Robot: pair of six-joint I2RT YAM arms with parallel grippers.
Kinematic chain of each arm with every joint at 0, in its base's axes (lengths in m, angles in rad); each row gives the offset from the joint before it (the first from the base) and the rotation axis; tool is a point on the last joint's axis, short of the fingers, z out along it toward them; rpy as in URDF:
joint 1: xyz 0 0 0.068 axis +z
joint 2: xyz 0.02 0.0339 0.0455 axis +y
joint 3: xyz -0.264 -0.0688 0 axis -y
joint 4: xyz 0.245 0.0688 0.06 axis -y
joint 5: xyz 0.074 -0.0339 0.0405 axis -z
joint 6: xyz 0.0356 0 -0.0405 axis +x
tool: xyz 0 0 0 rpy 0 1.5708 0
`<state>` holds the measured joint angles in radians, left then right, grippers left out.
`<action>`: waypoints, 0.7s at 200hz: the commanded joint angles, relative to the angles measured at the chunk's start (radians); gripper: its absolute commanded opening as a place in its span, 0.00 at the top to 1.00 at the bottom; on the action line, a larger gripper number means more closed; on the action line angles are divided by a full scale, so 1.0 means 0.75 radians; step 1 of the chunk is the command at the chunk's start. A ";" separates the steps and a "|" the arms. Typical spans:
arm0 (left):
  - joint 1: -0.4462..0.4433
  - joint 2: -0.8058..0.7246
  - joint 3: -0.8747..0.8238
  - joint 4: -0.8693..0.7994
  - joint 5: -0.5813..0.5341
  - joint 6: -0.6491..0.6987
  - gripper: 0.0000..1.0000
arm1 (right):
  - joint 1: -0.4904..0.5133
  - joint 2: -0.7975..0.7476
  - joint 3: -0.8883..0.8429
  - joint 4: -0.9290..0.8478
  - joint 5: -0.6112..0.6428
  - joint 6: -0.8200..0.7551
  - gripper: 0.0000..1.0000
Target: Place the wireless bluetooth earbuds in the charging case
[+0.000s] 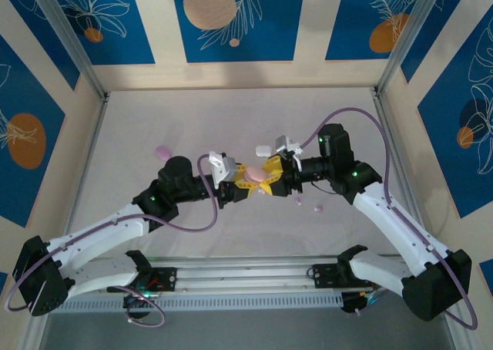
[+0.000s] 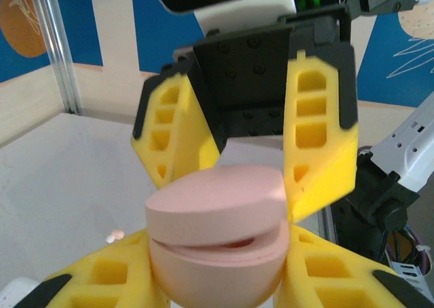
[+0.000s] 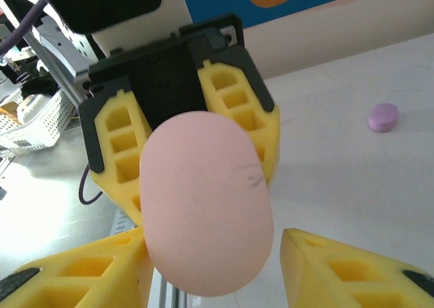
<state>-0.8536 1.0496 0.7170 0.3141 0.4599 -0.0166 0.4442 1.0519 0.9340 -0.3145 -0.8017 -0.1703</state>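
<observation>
Left tool (image 2: pixel 217 275) is gripping the pink case (image 2: pixel 215 216), lid barely ajar; right tool (image 3: pixel 217 274) is open. Lid needs popping next, I reckon.

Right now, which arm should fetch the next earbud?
Right, probably. The right claw is open and empty, and an earbud lies on the table beside that arm. The left claw is shut on the pink case.
</observation>
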 commanded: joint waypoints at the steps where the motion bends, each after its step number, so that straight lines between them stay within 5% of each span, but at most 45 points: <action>1: -0.019 -0.005 -0.027 0.001 0.122 0.014 0.72 | -0.024 0.015 0.058 0.039 0.050 0.035 0.48; 53: -0.019 -0.005 -0.043 0.047 0.120 -0.018 0.72 | -0.010 0.019 0.060 0.047 0.135 -0.001 0.48; 140: -0.020 0.006 -0.107 0.197 0.094 -0.125 0.67 | 0.072 0.023 0.117 -0.109 0.141 -0.205 0.82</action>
<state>-0.8623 1.0504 0.6498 0.3943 0.5159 -0.0853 0.4824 1.0653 0.9737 -0.3344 -0.7086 -0.2642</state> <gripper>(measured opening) 0.333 0.207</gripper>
